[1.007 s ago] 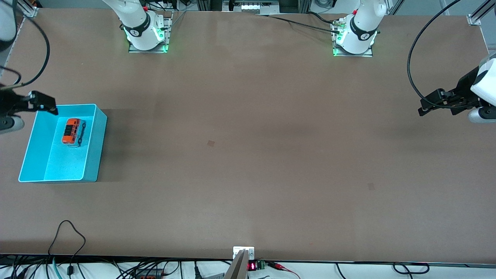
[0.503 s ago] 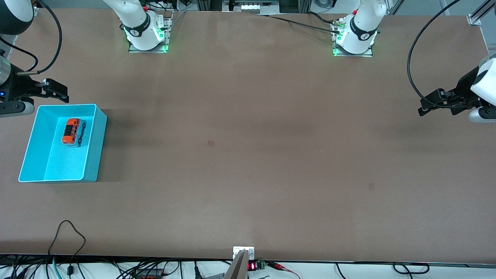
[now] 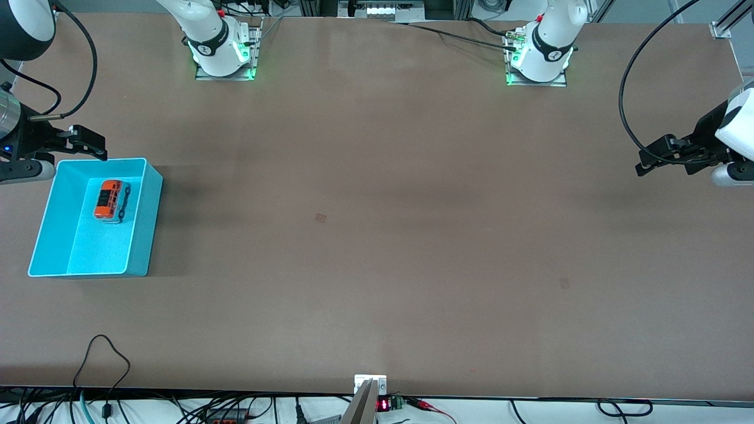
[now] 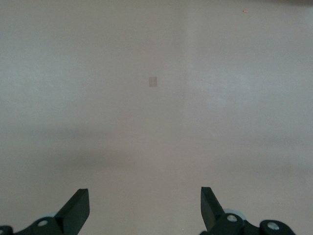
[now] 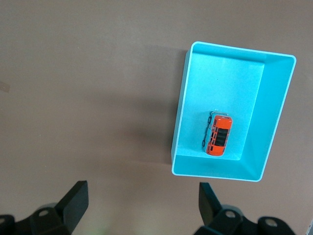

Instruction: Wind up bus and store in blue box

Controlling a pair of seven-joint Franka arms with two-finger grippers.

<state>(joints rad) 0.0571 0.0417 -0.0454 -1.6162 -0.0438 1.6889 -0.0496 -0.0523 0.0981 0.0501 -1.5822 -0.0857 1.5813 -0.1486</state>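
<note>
In the blue box the bus lies released; right gripper, jaws apart and empty, is already well clear of the rim. Left gripper waits spread over bare table.

Even overhead light on the table, moderately bright; soft shadow beside the blue box toward the left arm's end; green glow at both arm bases; left wrist view pale and washed out; right wrist view sharp, colours saturated.

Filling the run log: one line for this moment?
bus: in blue box | right pincer: open, beside box | left pincer: open, waiting
</note>
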